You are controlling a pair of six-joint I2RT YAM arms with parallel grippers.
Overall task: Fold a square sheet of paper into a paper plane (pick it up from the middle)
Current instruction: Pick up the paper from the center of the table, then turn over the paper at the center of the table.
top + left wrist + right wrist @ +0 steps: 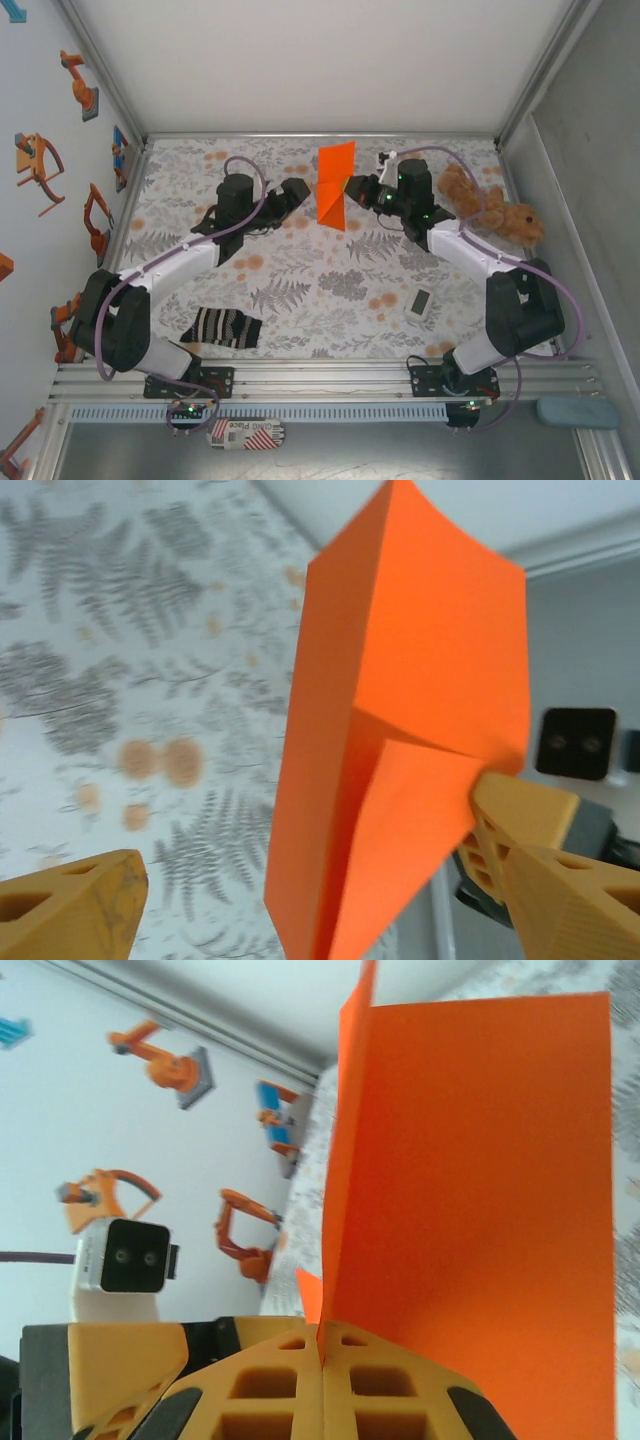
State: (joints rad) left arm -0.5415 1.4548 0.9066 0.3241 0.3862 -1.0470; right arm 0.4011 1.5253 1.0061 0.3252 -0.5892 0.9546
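Seen from above, the right gripper (349, 189) is pinching the orange sheet of paper (335, 185) by its right side. It is holding the sheet in the air just above the centre of the frame, over the fern-patterned table (300, 290). The paper is partly folded, slightly wider at the top and ending in a broad slanted edge at the bottom.

In the right wrist view, the two orange fingers (270, 1390) are pressing together at the bottom centre. The paper's edge is caught between them, and the sheet is rising toward the upper right.

The left gripper (303, 190) is sitting just left of the paper with its jaws spread wide, gripping nothing. In the left wrist view, one finger (70, 910) is showing in the lower left corner, apart from the creased sheet in the middle.

On the table, a striped sock (222, 327) is lying at lower left. A brown plush toy (492, 210) is lying at right, and a small white device (419, 303) is lying at lower right.
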